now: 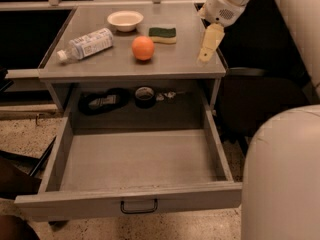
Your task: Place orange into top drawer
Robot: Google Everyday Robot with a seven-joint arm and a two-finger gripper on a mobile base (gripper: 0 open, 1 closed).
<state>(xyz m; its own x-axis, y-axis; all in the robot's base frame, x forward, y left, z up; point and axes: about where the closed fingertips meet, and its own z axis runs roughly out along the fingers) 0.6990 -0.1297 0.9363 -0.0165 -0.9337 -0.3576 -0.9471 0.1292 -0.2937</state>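
Step in hand looks like the approach, pre-grasp. Gripper [207, 51] hangs over the table [185, 59] near its right edge, holding nothing; can't tell how wide it's set. Orange [143, 48] sits mid-table, well left of gripper, just beside the sponge [163, 34]: round, smooth, bright. Drawer [135, 204] under table is pulled out. Next prob.: swing left, drop over orange, close.
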